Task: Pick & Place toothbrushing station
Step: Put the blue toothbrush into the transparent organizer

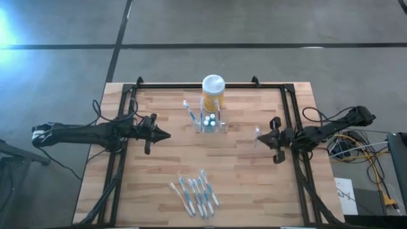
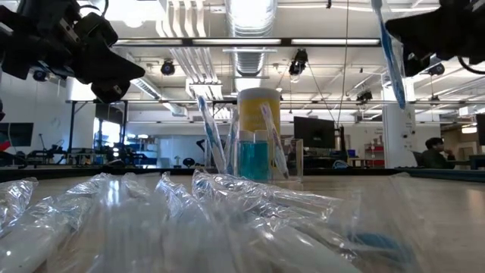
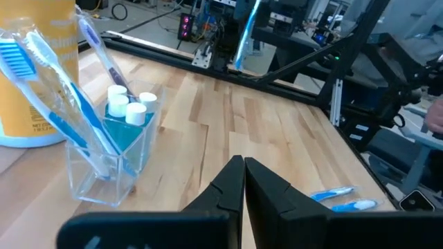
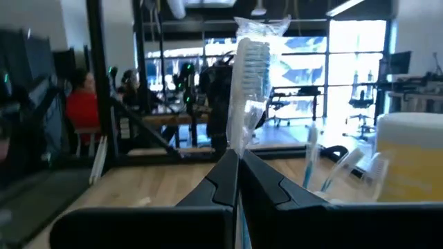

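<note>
The clear toothbrushing station (image 1: 212, 122) stands on the wood at the table's far middle, just in front of a yellow jar with a white lid (image 1: 213, 91). It holds wrapped toothbrushes and small white-capped tubes, as the left wrist view (image 3: 111, 162) shows. My left gripper (image 1: 166, 135) is shut and empty, to the station's left; its closed fingertips show in the left wrist view (image 3: 243, 164). My right gripper (image 1: 259, 137), to the station's right, is shut on a wrapped toothbrush (image 4: 250, 69), above the table. My right gripper pinches the wrapped toothbrush's handle (image 4: 239, 142) between its two fingers, which come level from the table's right and lie across it. The brush stands nearly upright, its bristle head (image 4: 255, 59) above the fingers. It is lifted clear of the table (image 2: 390, 57).
Several wrapped toothbrushes (image 1: 194, 193) lie in a loose row near the table's front middle, filling the low view's foreground (image 2: 227, 212). A black frame rail (image 1: 210, 84) runs round the table's far and side edges. People show in the room beyond.
</note>
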Robot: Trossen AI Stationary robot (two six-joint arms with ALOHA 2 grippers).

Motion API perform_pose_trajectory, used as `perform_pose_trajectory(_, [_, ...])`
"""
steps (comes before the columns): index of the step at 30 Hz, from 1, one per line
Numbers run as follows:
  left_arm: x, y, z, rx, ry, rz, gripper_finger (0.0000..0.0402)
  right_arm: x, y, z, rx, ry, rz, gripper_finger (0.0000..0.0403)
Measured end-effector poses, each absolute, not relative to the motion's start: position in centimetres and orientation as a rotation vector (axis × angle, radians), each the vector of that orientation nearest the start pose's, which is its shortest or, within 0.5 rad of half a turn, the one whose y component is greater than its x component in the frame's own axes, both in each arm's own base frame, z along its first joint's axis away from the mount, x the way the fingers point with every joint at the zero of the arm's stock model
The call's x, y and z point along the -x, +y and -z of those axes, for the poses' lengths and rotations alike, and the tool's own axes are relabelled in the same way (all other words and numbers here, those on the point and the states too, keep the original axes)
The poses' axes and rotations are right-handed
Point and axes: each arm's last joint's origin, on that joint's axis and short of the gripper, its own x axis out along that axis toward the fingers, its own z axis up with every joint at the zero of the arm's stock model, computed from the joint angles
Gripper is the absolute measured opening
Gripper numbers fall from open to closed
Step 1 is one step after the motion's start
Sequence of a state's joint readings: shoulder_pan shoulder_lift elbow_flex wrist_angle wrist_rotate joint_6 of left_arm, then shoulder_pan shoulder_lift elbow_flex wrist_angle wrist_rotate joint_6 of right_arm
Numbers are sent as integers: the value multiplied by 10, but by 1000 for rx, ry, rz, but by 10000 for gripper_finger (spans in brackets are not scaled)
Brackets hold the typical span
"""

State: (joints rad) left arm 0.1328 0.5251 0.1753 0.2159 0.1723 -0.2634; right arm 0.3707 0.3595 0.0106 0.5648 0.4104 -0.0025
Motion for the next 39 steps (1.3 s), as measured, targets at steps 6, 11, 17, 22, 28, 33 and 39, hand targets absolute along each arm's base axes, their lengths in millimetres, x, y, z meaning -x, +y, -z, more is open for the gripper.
perform_pose_trajectory(6, [-137,14,-196,280,130,-16,16,-119,29,-219,-131,-277,80,8])
perform_pose_trajectory(11, [-138,15,-196,273,123,-23,16,-142,32,-251,-78,-252,122,8])
perform_pose_trajectory(17, [-137,15,-196,254,125,-21,16,-189,35,-284,6,-241,166,8])
perform_pose_trajectory(22, [-137,15,-196,255,126,-19,16,-229,30,-298,49,-280,133,8])
perform_pose_trajectory(28, [-137,15,-194,232,149,-19,16,-261,7,-286,21,-317,181,8])
perform_pose_trajectory(33, [-137,15,-194,231,151,-19,16,-276,-16,-251,-27,-339,262,8])
perform_pose_trajectory(39, [-137,15,-193,227,152,-19,16,-286,-28,-212,-32,-343,379,8])
